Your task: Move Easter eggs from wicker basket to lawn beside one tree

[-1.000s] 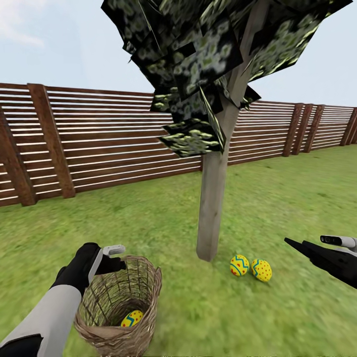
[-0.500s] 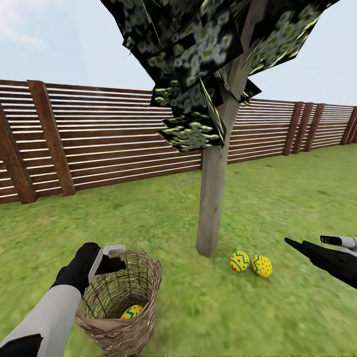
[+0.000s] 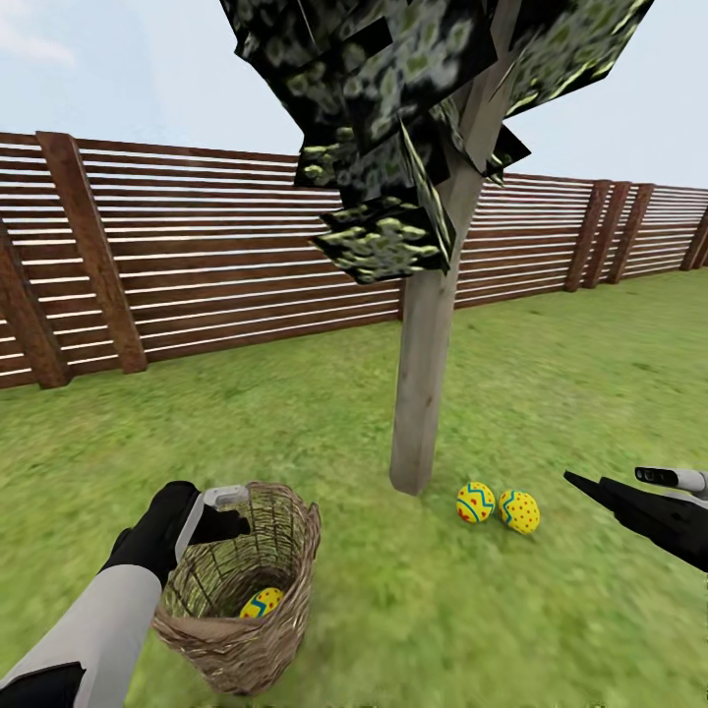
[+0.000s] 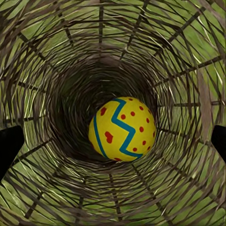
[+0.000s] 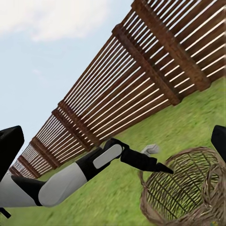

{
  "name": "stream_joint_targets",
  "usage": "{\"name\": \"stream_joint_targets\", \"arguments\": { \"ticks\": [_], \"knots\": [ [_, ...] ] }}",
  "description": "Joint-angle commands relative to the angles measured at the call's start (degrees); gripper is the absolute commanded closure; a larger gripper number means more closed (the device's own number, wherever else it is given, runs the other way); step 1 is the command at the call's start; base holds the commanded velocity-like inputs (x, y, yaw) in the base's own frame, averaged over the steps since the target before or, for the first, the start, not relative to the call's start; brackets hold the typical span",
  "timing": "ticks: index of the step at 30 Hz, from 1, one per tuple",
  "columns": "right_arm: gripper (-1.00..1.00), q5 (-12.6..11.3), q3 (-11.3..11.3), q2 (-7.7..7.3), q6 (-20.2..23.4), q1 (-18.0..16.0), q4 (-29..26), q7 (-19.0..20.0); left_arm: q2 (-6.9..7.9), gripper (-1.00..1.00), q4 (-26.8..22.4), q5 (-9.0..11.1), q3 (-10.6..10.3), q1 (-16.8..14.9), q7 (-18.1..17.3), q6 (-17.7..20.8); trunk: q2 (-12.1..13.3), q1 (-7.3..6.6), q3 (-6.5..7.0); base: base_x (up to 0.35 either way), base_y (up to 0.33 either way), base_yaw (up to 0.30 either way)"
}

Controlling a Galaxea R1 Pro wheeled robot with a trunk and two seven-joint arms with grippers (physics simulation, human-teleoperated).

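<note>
The left gripper (image 3: 231,526), spread wide, is held over the basket (image 3: 285,629) rim, directly above the last egg (image 4: 122,129), nearer than the right gripper (image 3: 580,482).

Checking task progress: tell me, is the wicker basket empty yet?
Not empty. One egg still lies at the bottom of the basket; two eggs sit by the tree.

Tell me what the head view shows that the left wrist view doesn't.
Head view alone: two Easter eggs on the lawn beside the tree, the fence, and the left gripper at the basket's rim. Left wrist view alone: the third egg's blue zigzag and red dots up close. Both: that egg lying inside the wicker basket.
</note>
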Motion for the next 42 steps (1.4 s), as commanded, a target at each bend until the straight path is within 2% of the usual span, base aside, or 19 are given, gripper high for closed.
{"name": "stream_joint_targets", "arguments": {
  "ticks": [1,13,23,29,33,38,42],
  "knots": [
    [-1.0,-0.15,-0.01,0.01,0.41,-0.03,0.01,0.05,-0.03,-1.0,-0.06,-0.6,0.19,-0.03,-0.55,0.21,-0.04,0.01,-0.29,0.0,0.0,0.0],
    [-1.0,0.14,0.01,0.04,0.41,-0.03,0.0,-0.66,-0.03,-1.0,-0.06,-0.53,0.18,-0.03,-0.55,0.14,-0.2,0.32,-2.94,0.0,0.0,0.0],
    [-1.0,0.62,0.78,0.34,0.41,-0.03,-0.87,-15.32,-0.03,-1.0,-0.06,-0.52,0.18,-0.03,-0.55,-0.3,-0.34,0.58,-5.16,0.0,0.0,0.0],
    [-1.0,0.96,1.05,0.84,0.41,-0.1,-1.01,-19.77,-0.03,-1.0,-0.09,-0.52,0.12,-0.03,-0.55,-0.51,-0.42,0.73,-6.49,0.0,0.0,0.0],
    [-1.0,0.97,1.15,0.94,0.41,-0.11,-1.04,-21.19,-0.03,-1.0,-0.13,-0.52,0.1,-0.03,-0.55,-0.54,-0.47,0.83,-7.38,0.0,0.0,0.0],
    [-1.0,1.1,1.22,0.98,0.41,-0.12,-1.03,-21.96,-0.03,-1.0,-0.24,-0.49,0.1,-0.03,-0.55,-0.56,-0.47,0.83,-7.38,0.0,0.0,0.0],
    [-1.0,1.18,1.26,0.98,0.41,-0.12,-1.01,-22.14,-0.03,-1.0,-0.42,-0.5,0.09,-0.03,-0.55,-0.56,-0.52,0.94,-8.26,0.0,0.0,0.0]
  ]
}}
